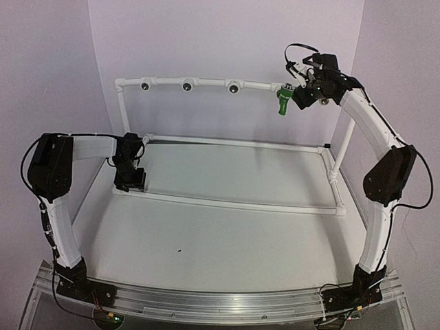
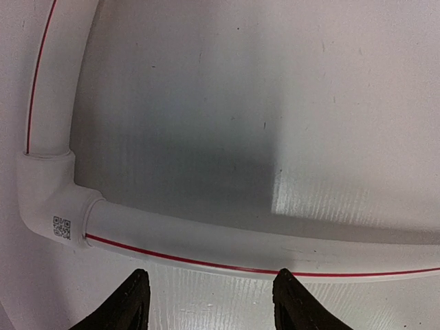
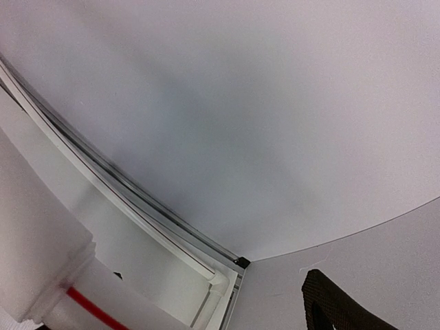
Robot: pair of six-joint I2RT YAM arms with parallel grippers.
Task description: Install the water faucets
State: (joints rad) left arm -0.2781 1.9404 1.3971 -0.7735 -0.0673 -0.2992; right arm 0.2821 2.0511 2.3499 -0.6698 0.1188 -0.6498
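One bright-green water faucet (image 1: 282, 102) hangs down from the right end of the raised white pipe rail (image 1: 210, 84). My right gripper (image 1: 301, 95) is up there, right beside the faucet on its right. In the right wrist view only one dark finger (image 3: 333, 309) shows, with wall behind it and no faucet, so the jaws stand wide apart. My left gripper (image 1: 129, 180) is low at the frame's front-left corner. Its fingertips (image 2: 134, 302) are apart, empty, just short of the red-lined pipe (image 2: 240, 251).
Four white tee fittings (image 1: 186, 85) with dark holes sit along the top rail. A white elbow (image 2: 48, 199) with a QR label joins the floor pipes at the left. The rectangular pipe frame (image 1: 240, 203) lies on the white table, posts rising at both ends.
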